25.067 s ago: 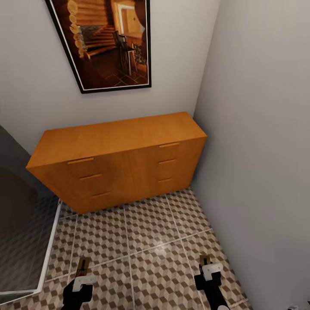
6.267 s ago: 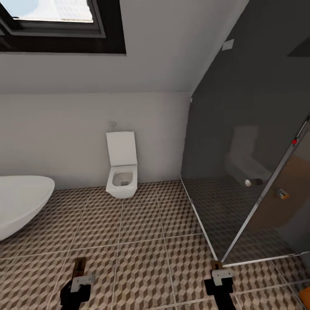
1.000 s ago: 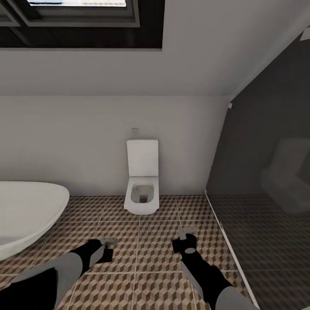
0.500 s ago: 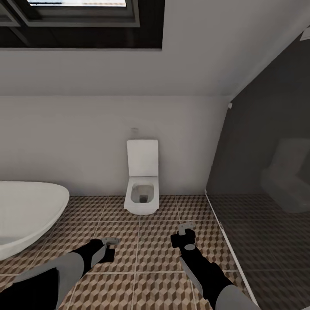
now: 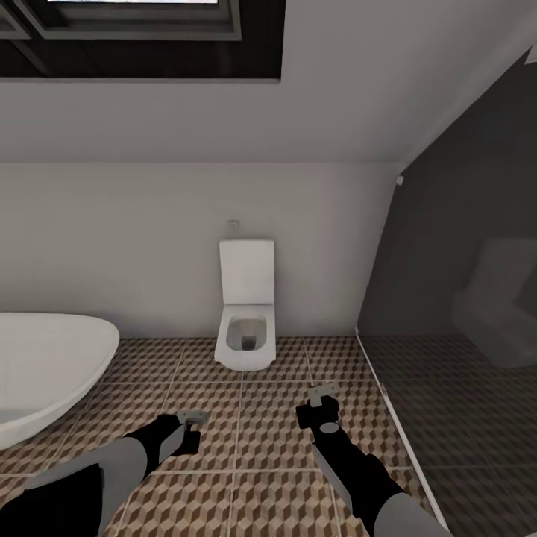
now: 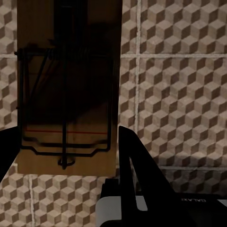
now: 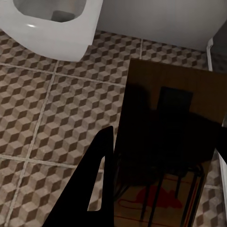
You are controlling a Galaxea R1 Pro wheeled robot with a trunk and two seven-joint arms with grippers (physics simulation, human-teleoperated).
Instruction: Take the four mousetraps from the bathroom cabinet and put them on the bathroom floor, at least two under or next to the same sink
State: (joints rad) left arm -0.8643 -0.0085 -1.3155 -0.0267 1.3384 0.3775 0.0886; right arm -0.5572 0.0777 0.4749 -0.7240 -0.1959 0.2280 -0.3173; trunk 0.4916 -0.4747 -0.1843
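Light is soft and even in the head view, with no hard shadows on the white wall [image 5: 149, 239] or the tiled floor [image 5: 268, 447]. The window [image 5: 142, 37] at 12 o'clock is dark-framed with a thin bright strip at the top edge. The glass panel [image 5: 462, 313] at 3 o'clock is dim and carries a faint, blurred reflection. The render is slightly soft overall, sharper near the centre. Both wrist views are darker: each mousetrap [image 6: 66, 90] [image 7: 175, 142] lies in heavy shadow, its wires barely distinct.
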